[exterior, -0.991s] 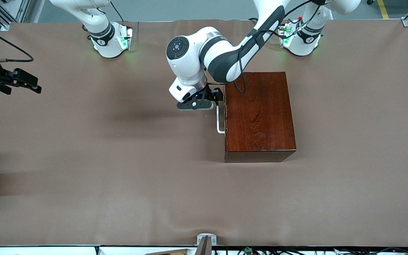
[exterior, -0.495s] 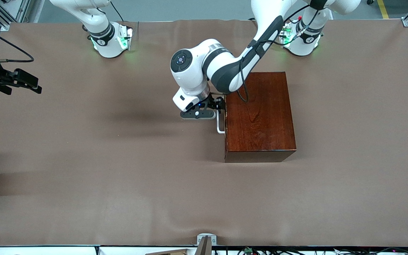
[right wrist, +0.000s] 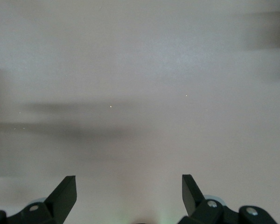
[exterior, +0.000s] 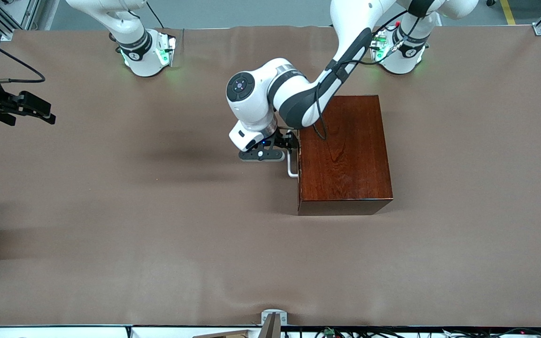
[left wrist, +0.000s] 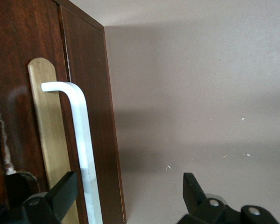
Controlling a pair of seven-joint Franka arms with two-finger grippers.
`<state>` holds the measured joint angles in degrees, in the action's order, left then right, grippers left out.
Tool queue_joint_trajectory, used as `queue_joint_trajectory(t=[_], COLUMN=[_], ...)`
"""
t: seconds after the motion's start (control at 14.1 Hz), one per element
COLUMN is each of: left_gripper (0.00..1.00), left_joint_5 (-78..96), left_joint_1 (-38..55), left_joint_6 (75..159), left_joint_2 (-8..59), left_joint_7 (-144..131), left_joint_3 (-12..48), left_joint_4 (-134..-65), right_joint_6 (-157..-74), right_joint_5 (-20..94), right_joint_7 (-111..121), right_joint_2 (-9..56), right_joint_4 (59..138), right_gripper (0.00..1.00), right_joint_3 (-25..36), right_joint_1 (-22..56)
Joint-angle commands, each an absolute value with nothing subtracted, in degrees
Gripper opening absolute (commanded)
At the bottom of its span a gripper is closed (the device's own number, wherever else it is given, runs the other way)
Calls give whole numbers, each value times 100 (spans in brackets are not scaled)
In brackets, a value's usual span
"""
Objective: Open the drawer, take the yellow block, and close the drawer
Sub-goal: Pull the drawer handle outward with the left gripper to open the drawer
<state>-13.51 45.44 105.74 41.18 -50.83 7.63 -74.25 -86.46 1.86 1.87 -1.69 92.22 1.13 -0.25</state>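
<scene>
The dark reddish-brown wooden box (exterior: 343, 150) stands mid-table, and its drawer (left wrist: 14, 56) is shut. The white bar handle (exterior: 290, 165) faces the right arm's end of the table. My left gripper (exterior: 291, 142) is open at the drawer front. In the left wrist view the handle (left wrist: 81, 135) runs between the gripper's (left wrist: 126, 191) two fingers, close to one fingertip (left wrist: 60, 189), and is not clamped. The yellow block is hidden. My right gripper (exterior: 47, 116) waits open above the table at the right arm's end, with nothing between its fingers (right wrist: 65, 189).
Brown cloth (exterior: 158, 211) covers the whole table. A small bracket (exterior: 273, 317) sits at the table edge nearest the front camera. The two arm bases (exterior: 146, 54) (exterior: 399, 51) stand along the edge farthest from that camera.
My left gripper has lowered at the drawer front and now straddles the handle. The drawer stays shut. The right arm has not moved.
</scene>
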Motion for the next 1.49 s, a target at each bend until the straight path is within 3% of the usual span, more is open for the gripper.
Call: queue_joint_trajectory(t=[0.0,1.42], left_gripper=[100,100], left_joint_5=[-1477,-1441], left_joint_1=[4614,4614], left_joint_6=[10600,10687], left_joint_2=[4219,4403], left_joint_7=[-5062,-5291], left_joint_3=[712,712], left_joint_4=[-7286,-7295], right_joint_6=[-8648,-8640], right_joint_5=[229,229], right_joint_7=[149,149], right_joint_2=[-167,-167], right_joint_4=[9202,9220], right_gripper=[100,100], right_joint_3=[105,105], right_joint_1=[-9,26])
